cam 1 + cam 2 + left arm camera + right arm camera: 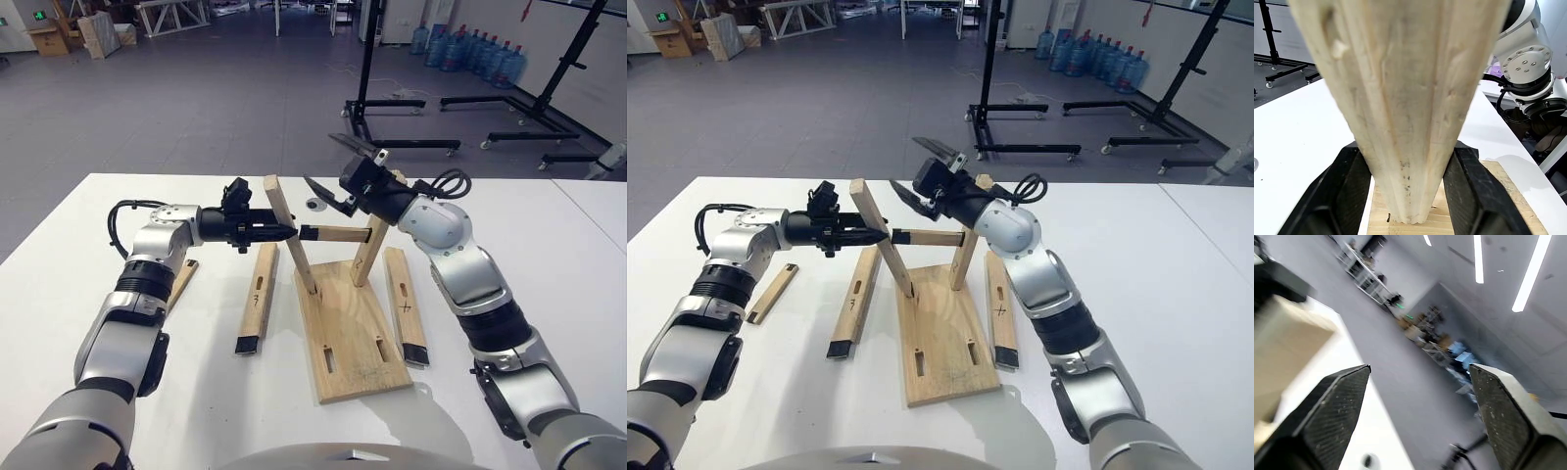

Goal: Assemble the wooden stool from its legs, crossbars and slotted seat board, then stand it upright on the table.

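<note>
Scanning the left eye view (12 o'clock = away from the robot): the seat board (355,345) lies flat on the white table (549,255).
Standing parts: the left standing leg (302,262) and the right standing leg (367,253) rise from the board's 12 o'clock end. The crossbar is fitted only in the right one; its left end is still free beside the left one.
Left gripper (284,232): it comes in from 9 o'clock, level with the crossbar, and meets the left standing leg.
Right gripper (335,174): it sits above the right standing leg's top with its jaws spread and nothing between them.
Right eye view, loose parts: the left loose leg (850,304) lies at the board's 9 o'clock. The right loose leg (1000,308) lies just beside the board at 3 o'clock. The spare crossbar (772,292) is further out at 9 o'clock, under the left arm.
Left wrist view: both black fingers (1347,191) press on the pale wood of the left standing leg, so the jaws are clamped on it. The board shows beneath.
Right wrist view: the two fingers (1327,421) are wide apart and empty, with a blurred wooden end off to one side.
Progress: about halfway, by my reading. Two legs are in place and one crossbar is half fitted. I cannot tell how deep the crossbar's right end sits.
Left to do: fit the crossbar's left end into the left standing leg, fit the two loose legs into the free slots at the board's 6 o'clock end, add the spare crossbar, then turn the stool onto its feet.
</note>
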{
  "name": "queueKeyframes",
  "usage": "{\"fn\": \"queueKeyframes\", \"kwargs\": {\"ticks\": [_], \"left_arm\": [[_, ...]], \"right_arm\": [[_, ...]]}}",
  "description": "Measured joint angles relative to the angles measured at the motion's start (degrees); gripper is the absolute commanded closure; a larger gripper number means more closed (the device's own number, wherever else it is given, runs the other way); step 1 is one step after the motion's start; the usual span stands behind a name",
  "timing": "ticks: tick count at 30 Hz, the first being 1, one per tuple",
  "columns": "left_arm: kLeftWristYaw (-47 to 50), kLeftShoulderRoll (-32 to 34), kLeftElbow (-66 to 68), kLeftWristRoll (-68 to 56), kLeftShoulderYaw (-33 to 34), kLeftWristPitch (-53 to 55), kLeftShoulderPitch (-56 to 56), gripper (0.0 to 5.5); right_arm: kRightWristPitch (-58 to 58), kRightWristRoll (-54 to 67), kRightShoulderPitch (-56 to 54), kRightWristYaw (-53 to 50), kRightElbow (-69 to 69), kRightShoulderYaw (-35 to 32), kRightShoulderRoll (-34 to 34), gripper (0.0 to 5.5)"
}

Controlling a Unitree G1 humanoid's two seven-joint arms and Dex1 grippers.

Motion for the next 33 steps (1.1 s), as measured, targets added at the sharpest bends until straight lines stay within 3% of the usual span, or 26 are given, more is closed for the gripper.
{"fn": "queueKeyframes", "kwargs": {"ticks": [4,18,33], "left_arm": [[0.9,-0.5,-0.5,1.0,-1.9,-0.1,0.1,3.45],[2.3,-0.8,-2.3,2.3,-3.4,0.0,0.1,3.45],[8.9,-2.6,-9.2,2.4,-5.3,-0.1,2.6,3.45]], "right_arm": [[0.0,-8.9,0.7,-0.1,0.7,4.0,-1.4,1.8],[5.0,-15.1,5.6,10.7,-2.4,8.6,-4.9,1.8],[0.1,-10.7,7.2,10.8,-1.8,5.1,-5.2,1.8]]}}
